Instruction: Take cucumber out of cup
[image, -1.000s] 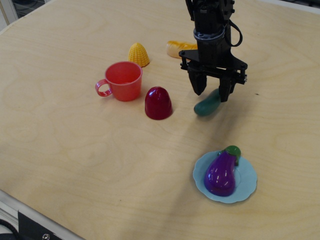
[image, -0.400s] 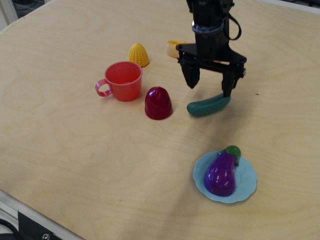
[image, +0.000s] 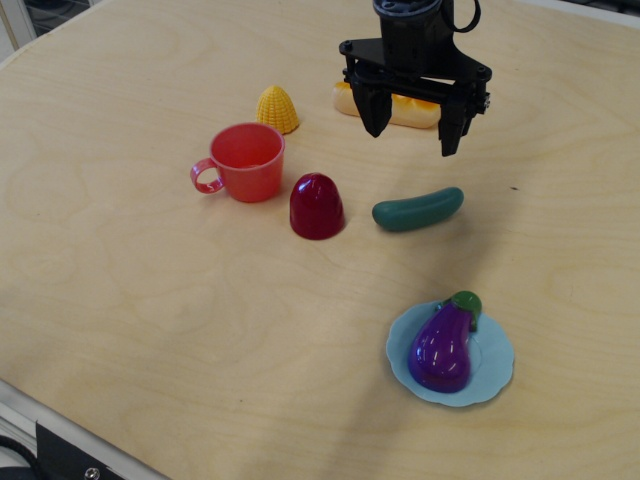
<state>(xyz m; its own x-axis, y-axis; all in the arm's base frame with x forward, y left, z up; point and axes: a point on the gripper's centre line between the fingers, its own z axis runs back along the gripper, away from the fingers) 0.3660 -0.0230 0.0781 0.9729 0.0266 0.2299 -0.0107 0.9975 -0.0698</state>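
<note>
1. Since the earlier frame, we lift our gripper (image: 413, 125) above the cucumber (image: 418, 210).
2. Its jaws hang wide apart, holding nothing.
3. We leave the cucumber lying flat, right of the cup (image: 246, 162), task apparently finished.

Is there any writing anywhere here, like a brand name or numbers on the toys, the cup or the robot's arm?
None can be read: the cup, cucumber, eggplant, plate, corn and red dome are plain.
The black gripper shows no legible label.
The table shows only wood grain.
</note>
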